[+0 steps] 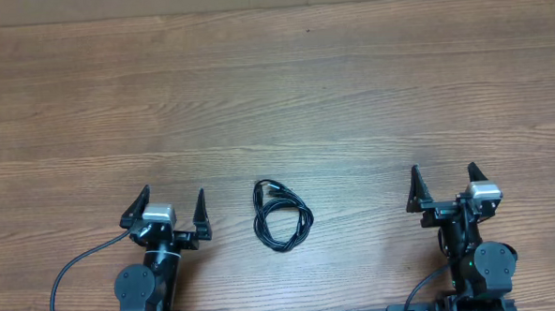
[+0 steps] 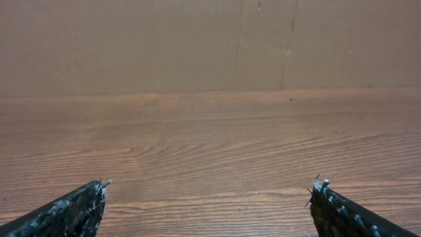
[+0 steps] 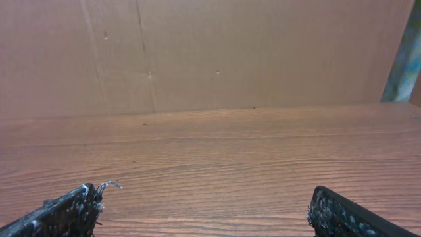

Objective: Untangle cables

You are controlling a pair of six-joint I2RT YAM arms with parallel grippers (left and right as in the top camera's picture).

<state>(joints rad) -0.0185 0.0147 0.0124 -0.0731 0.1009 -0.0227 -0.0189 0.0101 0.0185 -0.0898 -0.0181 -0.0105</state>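
Work looked not yet begun: the cables (image 1: 282,214) lay in one small coiled bundle at the near side, between the two arms and apart from both. Left hand (image 1: 173,199) and right hand (image 1: 443,174) stood wide open, holding nothing. All the untangling remained. The surface (image 1: 274,81) was brown wood grain; a cardboard wall (image 2: 131,46) closed the far side.

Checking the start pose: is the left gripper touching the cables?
Apart. The overhead view shows table between the open left gripper and the coiled cables.
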